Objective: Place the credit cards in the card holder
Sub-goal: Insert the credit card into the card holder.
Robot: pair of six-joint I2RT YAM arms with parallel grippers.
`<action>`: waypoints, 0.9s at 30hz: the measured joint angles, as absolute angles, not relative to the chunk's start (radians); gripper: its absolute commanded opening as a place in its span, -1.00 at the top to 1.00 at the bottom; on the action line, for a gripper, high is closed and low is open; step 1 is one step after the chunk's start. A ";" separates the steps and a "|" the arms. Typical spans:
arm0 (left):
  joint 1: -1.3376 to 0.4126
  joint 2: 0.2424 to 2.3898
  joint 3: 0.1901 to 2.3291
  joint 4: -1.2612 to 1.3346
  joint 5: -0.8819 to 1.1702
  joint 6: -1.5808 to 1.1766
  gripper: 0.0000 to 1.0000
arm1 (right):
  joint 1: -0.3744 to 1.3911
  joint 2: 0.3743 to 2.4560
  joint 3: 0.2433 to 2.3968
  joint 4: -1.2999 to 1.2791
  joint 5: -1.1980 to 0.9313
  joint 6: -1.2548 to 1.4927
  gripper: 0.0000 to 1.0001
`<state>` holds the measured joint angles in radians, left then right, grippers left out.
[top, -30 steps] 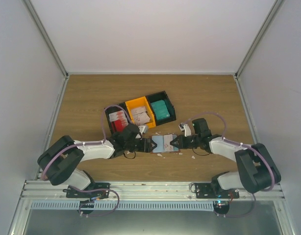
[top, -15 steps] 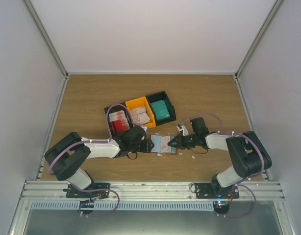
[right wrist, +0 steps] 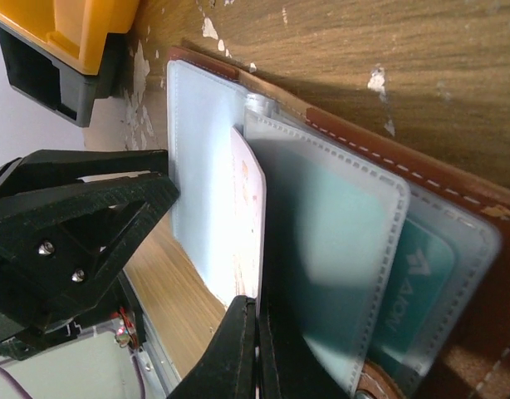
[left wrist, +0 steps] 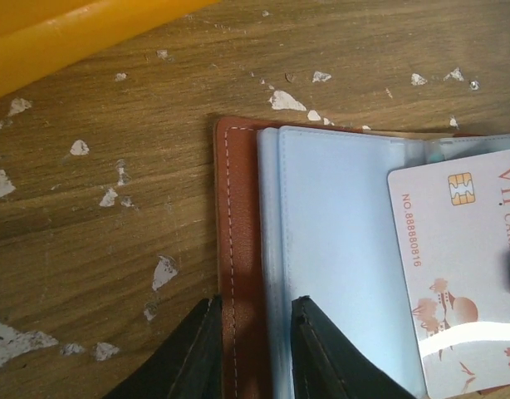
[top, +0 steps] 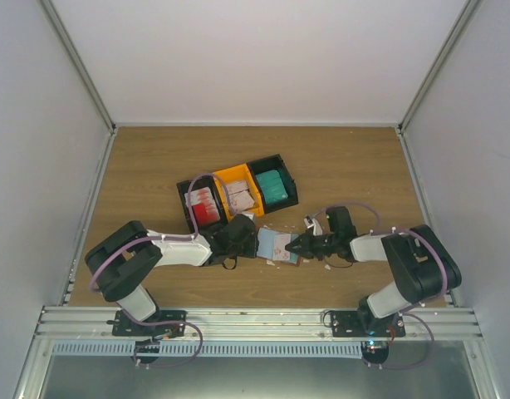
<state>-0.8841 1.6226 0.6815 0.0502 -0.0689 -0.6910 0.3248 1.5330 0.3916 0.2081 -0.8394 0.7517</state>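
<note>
The right gripper (right wrist: 257, 312) pinches the white card (left wrist: 463, 274) over the open wallet (left wrist: 238, 249); the left fingers (left wrist: 197, 353) straddle its left leather edge (clamped or loose, I cannot tell).

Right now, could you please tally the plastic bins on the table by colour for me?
Black bins: 2
Orange bin: 1
Total: 3
</note>
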 measured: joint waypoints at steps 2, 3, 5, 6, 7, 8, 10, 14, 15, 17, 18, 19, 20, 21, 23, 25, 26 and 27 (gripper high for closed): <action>-0.886 1.625 0.683 0.049 -0.076 -0.694 0.53 | 0.325 1.530 0.379 0.231 -0.839 0.779 0.99; -0.888 1.625 0.683 0.049 -0.080 -0.696 0.53 | 0.325 1.524 0.371 0.243 -0.836 0.795 0.99; -0.891 1.628 0.684 0.051 -0.082 -0.700 0.55 | 0.325 1.499 0.348 0.261 -0.822 0.823 0.99; -0.893 1.629 0.685 0.053 -0.084 -0.705 0.56 | 0.325 1.482 0.338 0.265 -0.812 0.834 0.99; -0.894 1.630 0.685 0.054 -0.086 -0.707 0.56 | 0.325 1.466 0.330 0.268 -0.803 0.843 0.99; -0.895 1.630 0.685 0.055 -0.087 -0.709 0.57 | 0.325 1.450 0.324 0.269 -0.793 0.851 0.99; -0.897 1.631 0.685 0.056 -0.088 -0.712 0.58 | 0.325 1.424 0.316 0.270 -0.772 0.867 0.99; -0.897 1.633 0.685 0.058 -0.087 -0.715 0.59 | 0.325 1.422 0.313 0.279 -0.757 0.887 0.99; -0.897 1.634 0.685 0.061 -0.087 -0.715 0.59 | 0.325 1.424 0.313 0.280 -0.757 0.888 0.99; -0.897 1.635 0.685 0.063 -0.086 -0.715 0.59 | 0.325 1.449 0.313 0.302 -0.765 0.892 0.99; -0.897 1.635 0.685 0.063 -0.086 -0.716 0.60 | 0.325 1.468 0.313 0.318 -0.772 0.897 0.99; -0.897 1.636 0.685 0.063 -0.086 -0.716 0.60 | 0.325 1.479 0.313 0.328 -0.778 0.901 0.99; -0.897 1.636 0.685 0.064 -0.086 -0.717 0.60 | 0.325 1.494 0.313 0.347 -0.791 0.907 0.99; -0.897 1.636 0.685 0.065 -0.085 -0.717 0.60 | 0.326 1.505 0.313 0.364 -0.799 0.914 0.99; -0.897 1.639 0.685 0.072 -0.085 -0.718 0.60 | 0.330 1.526 0.313 0.397 -0.815 0.929 0.99; -0.897 1.641 0.685 0.076 -0.084 -0.719 0.60 | 0.339 1.547 0.313 0.427 -0.822 0.940 0.99; -0.897 1.641 0.685 0.077 -0.084 -0.719 0.61 | 0.343 1.554 0.313 0.438 -0.825 0.944 0.99; -0.897 1.641 0.685 0.079 -0.083 -0.719 0.61 | 0.347 1.563 0.313 0.450 -0.828 0.949 0.99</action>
